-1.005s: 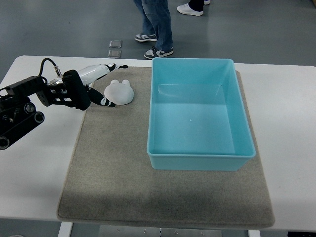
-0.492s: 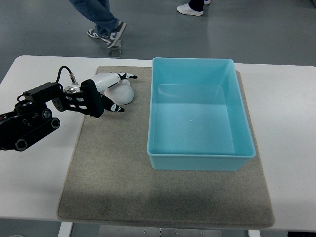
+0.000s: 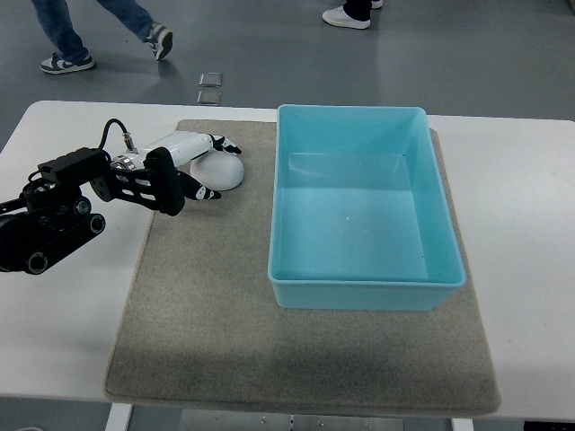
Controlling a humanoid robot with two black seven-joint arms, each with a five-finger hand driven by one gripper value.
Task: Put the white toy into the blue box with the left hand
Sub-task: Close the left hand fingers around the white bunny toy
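Note:
The white toy (image 3: 225, 172) lies on the grey mat (image 3: 207, 296), just left of the blue box (image 3: 364, 211). My left hand (image 3: 218, 169) reaches in from the left, with its black arm (image 3: 54, 202) over the white table. Its white fingers (image 3: 226, 144) curl over the toy's far side and the thumb (image 3: 207, 192) sits on the near side, so the hand closes on the toy. The toy still rests on the mat, its left part hidden by the palm. Nothing is in the box, which stands open-topped. My right hand is out of view.
The mat lies on a white table (image 3: 521, 224), with the box on the mat's right half. A person's legs (image 3: 63, 36) cross the floor beyond the table's far left, and another shoe (image 3: 346, 16) shows at the top.
My left hand moved right onto the toy and its fingers curled down over it. The person on the floor walked from the middle to the left.

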